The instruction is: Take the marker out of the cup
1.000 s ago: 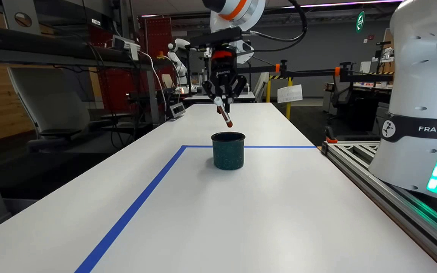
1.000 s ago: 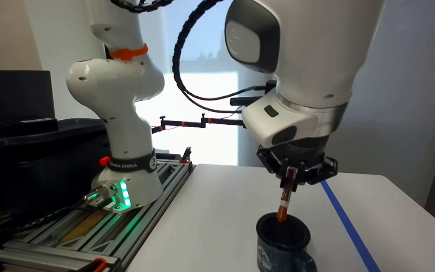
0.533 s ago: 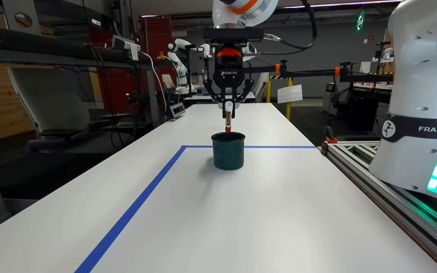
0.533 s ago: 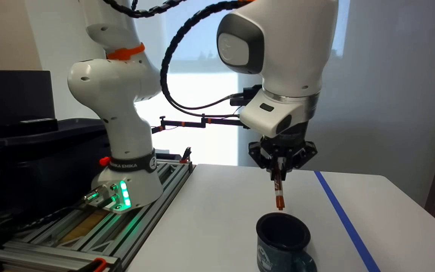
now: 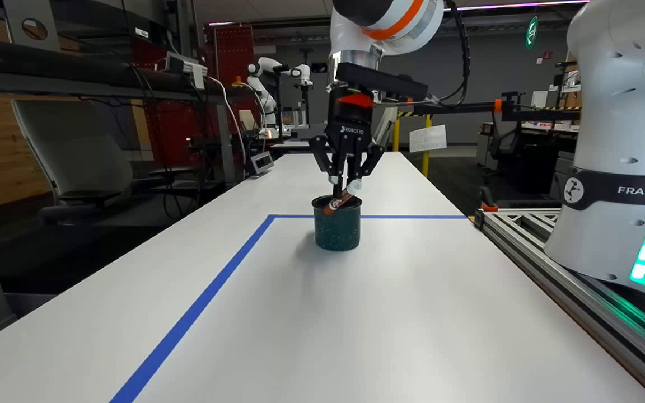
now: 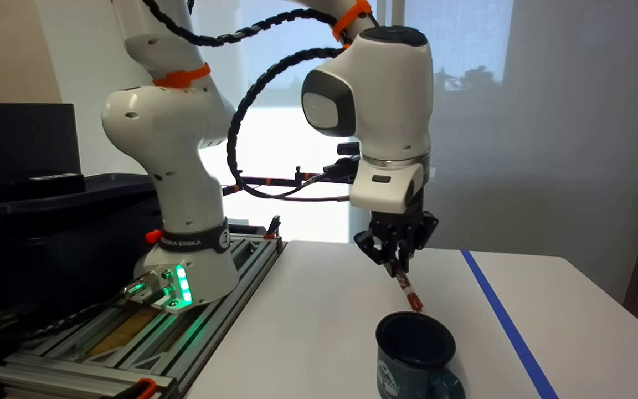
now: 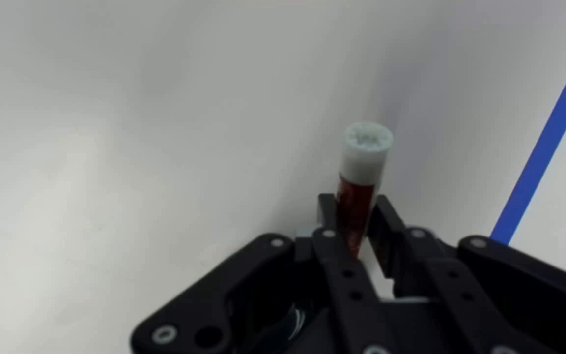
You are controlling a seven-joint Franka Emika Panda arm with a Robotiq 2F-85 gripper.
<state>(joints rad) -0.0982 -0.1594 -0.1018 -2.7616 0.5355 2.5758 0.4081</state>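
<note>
My gripper (image 5: 346, 187) is shut on the marker (image 5: 342, 198); both also show in an exterior view, gripper (image 6: 400, 267) and marker (image 6: 410, 291). The marker is tilted, with a pale end and a dark reddish body. In the wrist view the marker (image 7: 361, 160) sticks out between the fingertips (image 7: 355, 209). The cup (image 5: 337, 232) is dark teal and stands upright on the table. Its handle, pale logo and dark inside show in an exterior view (image 6: 402, 376). The marker overlaps the cup's front in an exterior view and sits just above its far rim in an exterior view, apart from it.
Blue tape (image 5: 205, 302) marks lines on the white table (image 5: 389, 313). The arm's base (image 5: 619, 240) stands on a metal rail frame (image 5: 557, 296) along the table's side. A small display device (image 5: 262, 162) sits at the opposite table edge.
My gripper has moved from over the cup to beside it, toward the camera in an exterior view, and lower. The marker stays held; its tilt has swung the other way. The cup has not moved.
</note>
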